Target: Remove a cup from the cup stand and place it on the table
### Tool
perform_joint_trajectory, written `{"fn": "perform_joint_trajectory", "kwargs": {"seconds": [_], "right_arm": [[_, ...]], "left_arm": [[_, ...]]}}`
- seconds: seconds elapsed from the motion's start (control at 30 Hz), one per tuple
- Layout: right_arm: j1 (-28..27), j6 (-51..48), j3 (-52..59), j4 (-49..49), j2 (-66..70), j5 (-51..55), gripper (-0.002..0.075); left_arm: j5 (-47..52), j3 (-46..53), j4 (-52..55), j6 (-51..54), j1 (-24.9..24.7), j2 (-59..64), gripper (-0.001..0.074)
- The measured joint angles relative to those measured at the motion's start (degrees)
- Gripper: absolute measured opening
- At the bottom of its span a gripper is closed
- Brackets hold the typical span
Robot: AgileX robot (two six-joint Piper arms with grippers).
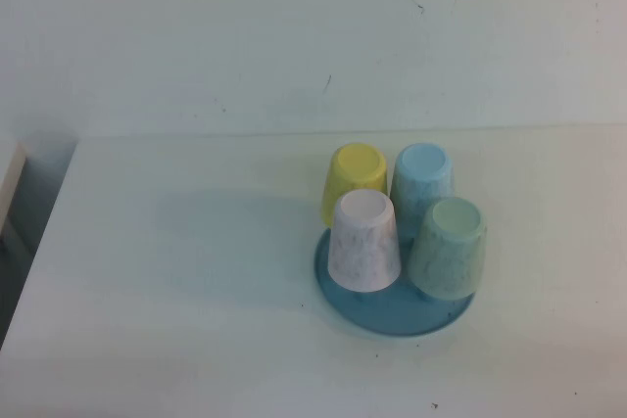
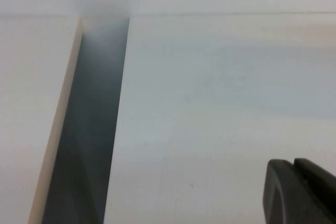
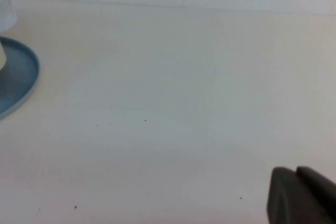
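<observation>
The mint-green cup [image 1: 449,247] stands upside down on the front right of the blue cup stand [image 1: 392,315], right of the middle of the white table [image 1: 176,291]. The stand's pegs are hidden under the cups. Neither arm shows in the high view. My left gripper [image 2: 294,162] is shut and empty over bare table near its left edge. My right gripper [image 3: 295,171] is shut and empty over bare table, well to the side of the stand's rim [image 3: 23,77].
A yellow cup [image 1: 355,178], a light blue cup [image 1: 422,178] and a pale pinkish-white cup [image 1: 363,240] also sit upside down on the stand. A dark gap [image 2: 89,129] separates the table from a neighbouring surface on the left. A wall rises behind the table.
</observation>
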Motion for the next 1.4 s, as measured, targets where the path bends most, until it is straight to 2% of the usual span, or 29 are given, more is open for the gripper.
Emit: {"fn": "perform_joint_trajectory", "kwargs": {"seconds": [1.4], "right_arm": [[0.00,0.00,0.00,1.80,0.00,0.00,-0.0003]], "left_arm": [[0.00,0.00,0.00,0.00,0.00,0.00,-0.0003]]}}
